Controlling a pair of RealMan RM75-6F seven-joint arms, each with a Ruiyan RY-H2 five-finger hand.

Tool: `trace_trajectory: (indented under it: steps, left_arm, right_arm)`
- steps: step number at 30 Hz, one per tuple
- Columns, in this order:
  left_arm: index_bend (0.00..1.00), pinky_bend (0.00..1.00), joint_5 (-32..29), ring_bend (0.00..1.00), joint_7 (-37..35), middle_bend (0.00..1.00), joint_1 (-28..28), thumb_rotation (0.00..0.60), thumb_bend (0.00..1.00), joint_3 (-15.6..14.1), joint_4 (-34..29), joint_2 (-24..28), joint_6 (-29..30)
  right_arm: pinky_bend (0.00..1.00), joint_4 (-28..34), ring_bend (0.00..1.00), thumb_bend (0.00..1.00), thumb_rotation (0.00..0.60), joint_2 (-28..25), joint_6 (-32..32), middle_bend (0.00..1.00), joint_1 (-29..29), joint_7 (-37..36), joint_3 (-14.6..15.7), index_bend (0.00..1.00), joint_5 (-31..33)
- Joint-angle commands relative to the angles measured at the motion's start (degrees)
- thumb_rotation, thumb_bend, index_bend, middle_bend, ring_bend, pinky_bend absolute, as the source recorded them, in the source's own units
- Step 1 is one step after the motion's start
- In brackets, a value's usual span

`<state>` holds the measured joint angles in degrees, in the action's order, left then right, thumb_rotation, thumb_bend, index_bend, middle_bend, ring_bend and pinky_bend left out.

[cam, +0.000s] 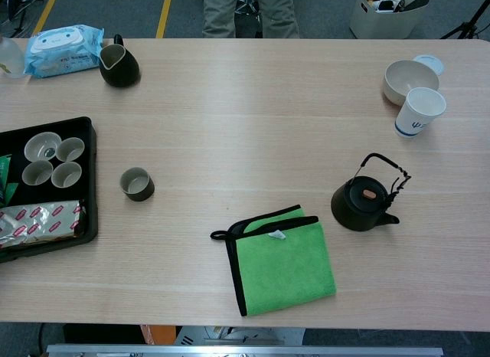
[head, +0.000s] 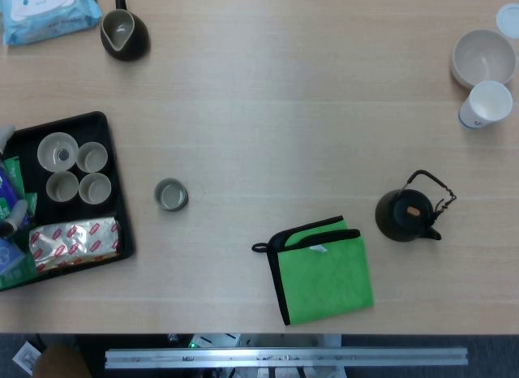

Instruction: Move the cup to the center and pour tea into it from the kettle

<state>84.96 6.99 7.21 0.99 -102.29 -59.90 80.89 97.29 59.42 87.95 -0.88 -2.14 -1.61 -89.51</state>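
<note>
The left hand's fingertips show apart over the tray at the left edge of the head view; the right hand shows in neither view, so we cannot tell how open it is, whether it holds anything, or where the cup lies in relation to it. We see the cup standing upright and alone on the desk, left of the middle and just right of the black tray, apart from it. The kettle stands well apart from the cup on the right side of the desk, lid on, handle raised, spout pointing to the lower right. Between them, nearer the front edge, lies a folded green cloth with black trim. The tray is cut off at the left edge of both views; we make out four small cups in it and a red-and-silver packet, while the items at its far left are too cropped to identify. At the back left stands a dark pitcher beside a blue pack of wipes; at the back right, a bowl and a paper cup.
</note>
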Motion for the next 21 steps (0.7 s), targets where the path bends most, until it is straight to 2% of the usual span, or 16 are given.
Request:
trace_trajectory:
  steps: [1,12,21]
  left_arm:
    - [0.05,0.02,-0.06,0.02,0.07,0.04,-0.01,0.6,0.28,0.0,0.01,-0.07,-0.01]
    - [0.05,0.02,-0.1,0.02,0.26,0.04,-0.18,0.6,0.28,0.04,-0.34,-0.1,0.4]
    - [0.05,0.02,-0.2,0.02,0.3,0.04,-0.11,0.6,0.28,0.05,-0.42,0.11,0.23]
  right_arm:
    - [0.13,-0.14,0.2,0.11,0.6,0.06,-0.18,0.31,-0.11,-0.09,-0.02,0.35,-0.03]
    - [0.13,0.42,0.2,0.11,0.6,-0.84,-1.72,0.31,-1.46,-0.62,-0.19,0.35,-0.89]
    - [0.13,2.88,0.2,0.11,0.6,-1.74,-5.48,0.31,-4.34,1.92,0.83,0.35,-4.44]
